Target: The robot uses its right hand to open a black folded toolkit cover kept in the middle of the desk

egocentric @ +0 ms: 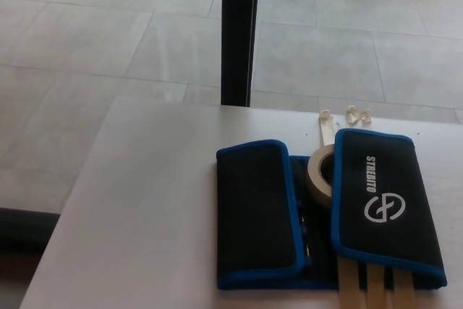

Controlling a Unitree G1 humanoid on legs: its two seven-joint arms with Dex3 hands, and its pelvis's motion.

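a pale desk (145,208) holds the black toolkit cover (325,215) at its right side, both blue-edged flaps folded inward, the right one partly over a tape roll (318,175); neither robot hand shows, so opening appears not yet begun.
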